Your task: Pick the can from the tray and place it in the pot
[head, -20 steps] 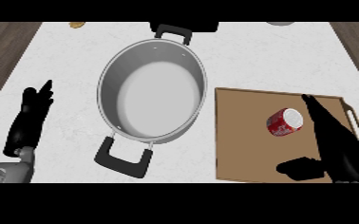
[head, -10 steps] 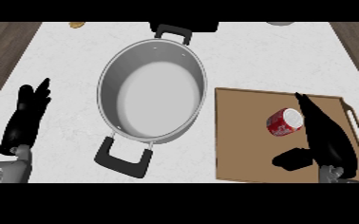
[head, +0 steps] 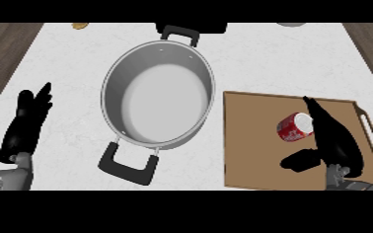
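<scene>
A red can (head: 293, 127) with a white top stands upright on the brown tray (head: 251, 143) at the right. My right hand (head: 335, 138) is over the tray, its straight fingers lying just right of the can and partly over it, its thumb (head: 300, 160) spread below the can. The hand is open and holds nothing. A big steel pot (head: 158, 95) with two black handles stands empty in the middle of the white counter, left of the tray. My left hand (head: 24, 122) rests open at the left edge, fingers up.
A small yellowish thing (head: 79, 25) lies at the far left of the counter's back, and a pale round thing (head: 291, 24) shows at the back right. Dark wood borders the counter (head: 73, 69) at both sides.
My right hand has moved left and slightly forward, closing in on the can, with its thumb still under the can. The left hand, pot and can have stayed put.
</scene>
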Controlling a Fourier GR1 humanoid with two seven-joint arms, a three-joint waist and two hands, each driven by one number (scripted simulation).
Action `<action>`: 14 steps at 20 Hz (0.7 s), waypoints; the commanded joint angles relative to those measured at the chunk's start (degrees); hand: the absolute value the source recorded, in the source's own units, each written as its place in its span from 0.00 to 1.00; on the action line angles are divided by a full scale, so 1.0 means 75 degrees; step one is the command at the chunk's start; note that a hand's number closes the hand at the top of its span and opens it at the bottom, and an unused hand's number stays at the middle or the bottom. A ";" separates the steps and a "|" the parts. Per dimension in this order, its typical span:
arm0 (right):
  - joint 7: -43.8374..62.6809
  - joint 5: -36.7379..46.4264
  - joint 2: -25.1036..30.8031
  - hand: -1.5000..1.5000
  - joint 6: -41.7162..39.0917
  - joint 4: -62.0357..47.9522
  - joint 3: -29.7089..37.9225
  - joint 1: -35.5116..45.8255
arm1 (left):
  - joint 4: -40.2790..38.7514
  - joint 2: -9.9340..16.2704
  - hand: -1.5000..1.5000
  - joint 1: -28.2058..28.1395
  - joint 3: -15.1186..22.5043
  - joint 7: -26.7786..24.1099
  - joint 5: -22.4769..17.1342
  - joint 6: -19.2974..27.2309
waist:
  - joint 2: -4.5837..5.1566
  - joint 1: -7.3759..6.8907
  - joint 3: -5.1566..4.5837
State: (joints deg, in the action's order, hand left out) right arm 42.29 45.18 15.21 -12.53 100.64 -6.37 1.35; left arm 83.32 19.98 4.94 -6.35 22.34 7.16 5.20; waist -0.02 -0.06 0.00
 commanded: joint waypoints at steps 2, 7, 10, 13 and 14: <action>-0.0258 0.0262 -0.0387 0.00 0.0195 -0.0132 -0.0026 -0.0293 | 0.0194 -0.0244 0.50 -0.0051 -0.0139 0.0152 0.0183 -0.0070 | -0.0002 0.0013 0.0000; -0.0741 0.0117 -0.0238 0.00 -0.0038 -0.0596 0.0366 -0.0136 | -0.0012 -0.0176 0.50 -0.0166 -0.0420 -0.0256 0.0210 -0.0323 | -0.0001 0.0010 -0.0001; -0.1084 0.0303 -0.0374 0.00 0.0392 -0.1533 0.0598 0.0410 | -0.0463 -0.0301 0.50 0.0190 -0.0441 -0.0363 0.0324 -0.0318 | 0.0005 0.0005 0.0000; -0.1351 0.0337 -0.0495 1.00 0.0425 -0.1111 0.0450 -0.0021 | 0.0111 -0.0540 0.50 -0.0087 -0.0313 -0.0099 0.0565 -0.0169 | -0.0001 0.0009 0.0000; -0.1948 0.0398 -0.0185 1.00 0.0701 -0.2066 0.0686 0.0690 | 0.0201 -0.0501 0.50 -0.0044 -0.0233 0.0085 0.0502 -0.0256 | 0.0006 -0.0020 0.0002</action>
State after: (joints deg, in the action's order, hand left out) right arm 33.44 46.92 12.84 -10.27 91.46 -2.33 3.74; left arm 84.03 16.97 4.83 -8.33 22.31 10.27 3.41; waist -0.09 -0.05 -0.08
